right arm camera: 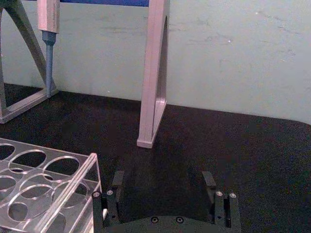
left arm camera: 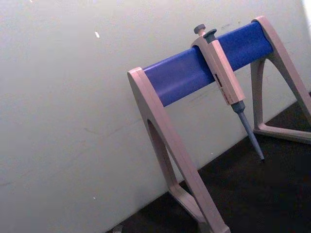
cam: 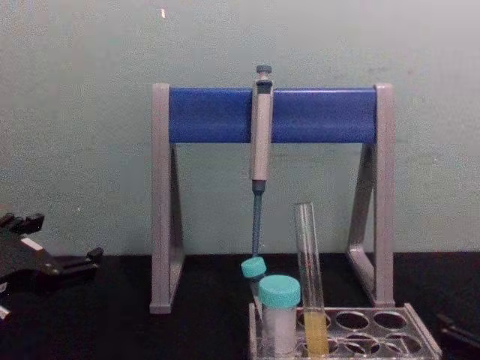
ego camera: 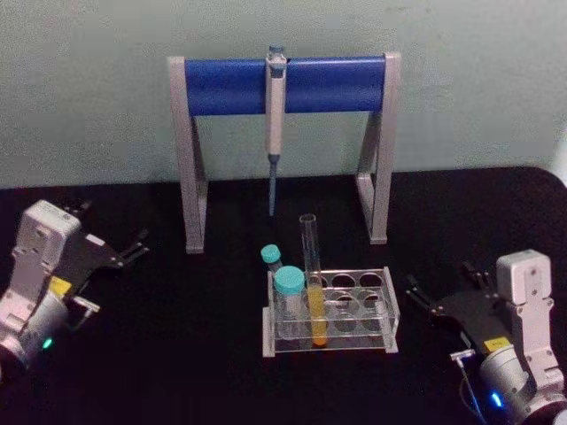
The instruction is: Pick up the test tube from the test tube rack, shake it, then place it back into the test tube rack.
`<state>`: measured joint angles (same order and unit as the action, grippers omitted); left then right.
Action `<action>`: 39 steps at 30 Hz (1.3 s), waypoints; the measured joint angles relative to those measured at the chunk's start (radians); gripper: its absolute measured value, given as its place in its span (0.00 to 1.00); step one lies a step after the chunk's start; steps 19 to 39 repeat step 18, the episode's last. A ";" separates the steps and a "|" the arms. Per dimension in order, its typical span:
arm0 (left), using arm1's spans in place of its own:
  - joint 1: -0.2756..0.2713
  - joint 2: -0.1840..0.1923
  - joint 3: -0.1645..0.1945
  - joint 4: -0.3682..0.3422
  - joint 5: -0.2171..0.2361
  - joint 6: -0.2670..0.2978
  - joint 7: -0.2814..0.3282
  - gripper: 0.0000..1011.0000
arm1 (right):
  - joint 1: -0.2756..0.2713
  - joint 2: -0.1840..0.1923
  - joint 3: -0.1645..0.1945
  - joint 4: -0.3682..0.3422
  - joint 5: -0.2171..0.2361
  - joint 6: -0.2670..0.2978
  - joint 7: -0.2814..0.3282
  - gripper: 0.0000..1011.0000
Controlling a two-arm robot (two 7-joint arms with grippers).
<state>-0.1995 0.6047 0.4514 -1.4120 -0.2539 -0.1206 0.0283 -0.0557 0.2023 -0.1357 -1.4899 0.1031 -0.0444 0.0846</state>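
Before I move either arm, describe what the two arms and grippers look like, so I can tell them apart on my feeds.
Both match: light grey boxy wrist housings, black gripper bodies and fingers, a small yellow label each. The left gripper has a green light low on its arm; the right gripper has a blue light and a thin cable. The right wrist view shows small screws on its black body.

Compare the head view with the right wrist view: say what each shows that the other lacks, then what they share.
Head view alone: the test tube with yellow liquid standing in the rack, two teal-capped tubes beside it, the left gripper off to the left of the table, and the stand's whole blue bar.

Right wrist view alone: a close look between the right gripper's open fingers.

Both: the test tube rack, the hanging pipette, the pipette stand's legs and the black table.
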 joint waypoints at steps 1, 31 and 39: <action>0.000 0.000 0.000 0.000 0.000 0.000 0.000 0.99 | 0.000 0.000 0.000 0.000 0.000 0.000 0.000 0.99; 0.000 0.000 0.000 0.000 0.000 0.000 0.000 0.99 | 0.000 0.000 0.000 0.000 0.000 0.000 0.000 0.99; 0.000 0.000 0.000 0.000 0.000 0.000 0.000 0.99 | 0.000 0.000 0.000 0.000 0.000 0.000 0.000 0.99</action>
